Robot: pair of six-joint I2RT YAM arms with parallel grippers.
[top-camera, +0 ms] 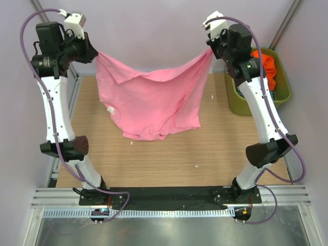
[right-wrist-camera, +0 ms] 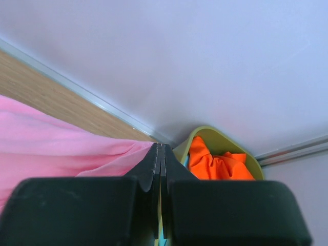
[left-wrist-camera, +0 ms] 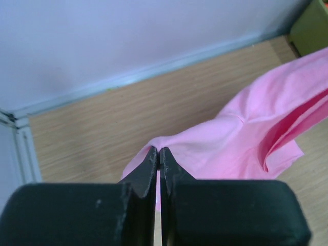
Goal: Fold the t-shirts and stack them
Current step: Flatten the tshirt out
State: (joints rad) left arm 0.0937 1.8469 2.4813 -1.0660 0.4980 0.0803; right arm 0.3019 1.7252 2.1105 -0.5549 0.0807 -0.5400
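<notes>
A pink t-shirt [top-camera: 154, 100] hangs stretched between both grippers above the wooden table, its lower part draped on the tabletop. My left gripper [top-camera: 95, 53] is shut on its left upper corner; the left wrist view shows the pink t-shirt [left-wrist-camera: 246, 138] pinched at the tips of the gripper [left-wrist-camera: 158, 151]. My right gripper [top-camera: 210, 51] is shut on the right upper corner, with the pink t-shirt [right-wrist-camera: 61, 148] running left from the gripper [right-wrist-camera: 160, 148]. An orange t-shirt [top-camera: 266, 66] lies crumpled in the tub, also seen as an orange t-shirt [right-wrist-camera: 218, 164] in the right wrist view.
An olive-green tub [top-camera: 282, 97] stands at the table's back right, right of the right arm; its rim [right-wrist-camera: 225, 136] shows in the right wrist view. A white wall borders the table's far edge. A small white label [top-camera: 109, 108] sits on the shirt's left side.
</notes>
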